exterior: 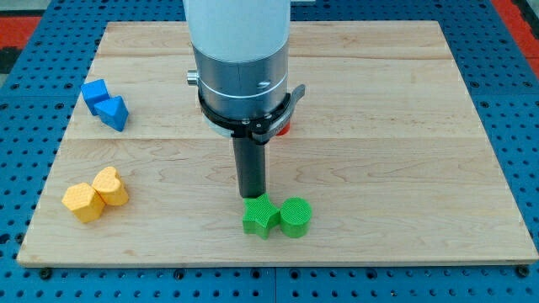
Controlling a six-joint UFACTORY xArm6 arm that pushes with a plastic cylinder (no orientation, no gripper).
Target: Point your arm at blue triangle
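Observation:
The blue triangle (115,113) lies at the view's left on the wooden board (404,151), touching a blue cube (94,92) just above and left of it. My tip (252,196) is near the board's lower middle, far to the right of the blue triangle. It rests right at the top edge of a green star block (260,217).
A green cylinder (296,217) sits beside the green star on its right. Two yellow blocks, a hexagon (82,202) and a heart (111,186), touch at the lower left. A red block (285,129) is mostly hidden behind the arm.

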